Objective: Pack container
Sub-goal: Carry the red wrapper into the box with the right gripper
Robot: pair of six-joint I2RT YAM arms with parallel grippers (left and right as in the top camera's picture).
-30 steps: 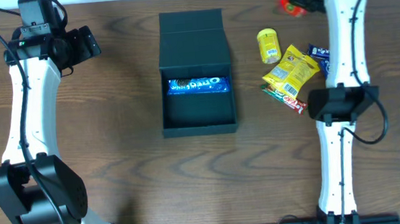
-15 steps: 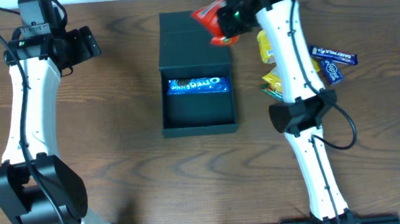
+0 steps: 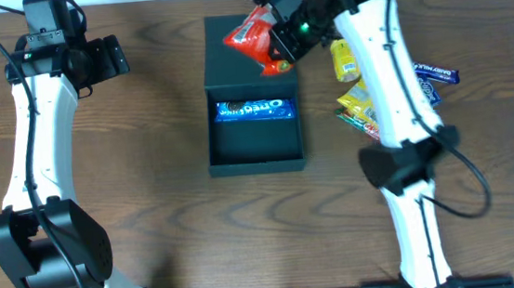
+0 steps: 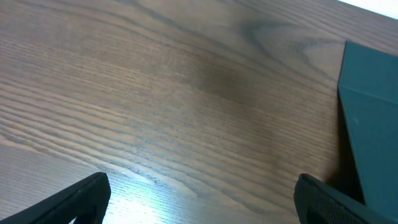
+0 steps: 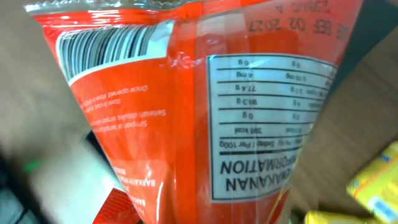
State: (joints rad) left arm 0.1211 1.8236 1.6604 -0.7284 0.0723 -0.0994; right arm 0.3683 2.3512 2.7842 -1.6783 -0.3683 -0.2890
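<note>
The right gripper (image 3: 277, 32) is clamped narrow on a red snack packet (image 3: 250, 38), held in the air; directly beneath it lies the container (image 3: 255, 146), its flap lid rather than its open well; best, I judge, to draw back toward the arm's base until the packet clears the lid, lower, then release it flat; in the well just behind the gripper an Oreo packet (image 3: 252, 110) lies crosswise, the rest bare; loose snacks (image 3: 365, 97) wait to its right; the left gripper (image 4: 202, 199) gapes wide, holding nothing, well away over the counter (image 4: 155, 93).
</note>
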